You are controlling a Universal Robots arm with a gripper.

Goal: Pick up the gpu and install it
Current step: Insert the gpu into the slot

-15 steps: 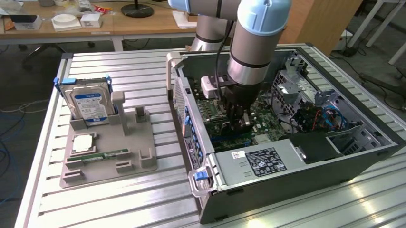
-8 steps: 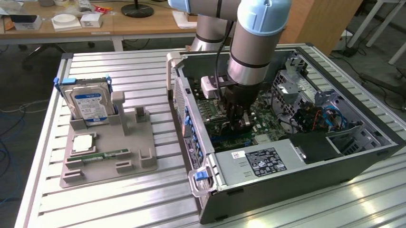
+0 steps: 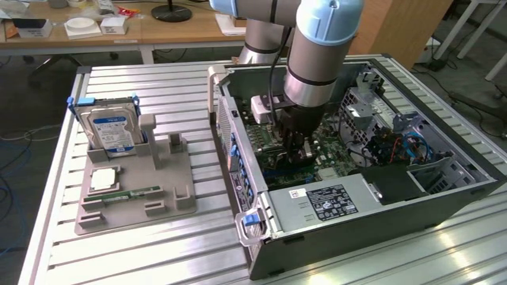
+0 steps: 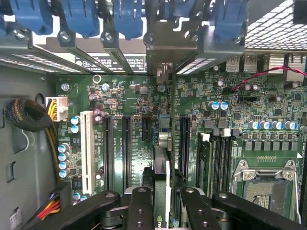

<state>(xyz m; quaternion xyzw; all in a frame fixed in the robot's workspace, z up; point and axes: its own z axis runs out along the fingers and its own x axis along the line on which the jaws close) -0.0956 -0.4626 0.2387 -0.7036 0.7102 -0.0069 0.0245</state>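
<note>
My gripper (image 3: 300, 153) reaches down inside the open computer case (image 3: 262, 237), over the green motherboard (image 4: 129, 96). It is shut on the gpu (image 4: 161, 165), a thin dark card seen edge-on between the two black fingers (image 4: 140, 206). The card stands upright along a black expansion slot in the middle of the board. Its silver bracket end (image 4: 168, 43) sits against the case's rear slot openings, under the blue latches. How deep the card sits in the slot is hidden.
A white slot (image 4: 87, 148) and black slots flank the card, with memory slots and the CPU socket (image 4: 268, 182) beyond. Cables (image 4: 29, 115) lie by the case wall. Outside the case, a grey holder (image 3: 135, 196) carries the hard drive (image 3: 111, 130) and a memory stick (image 3: 130, 193).
</note>
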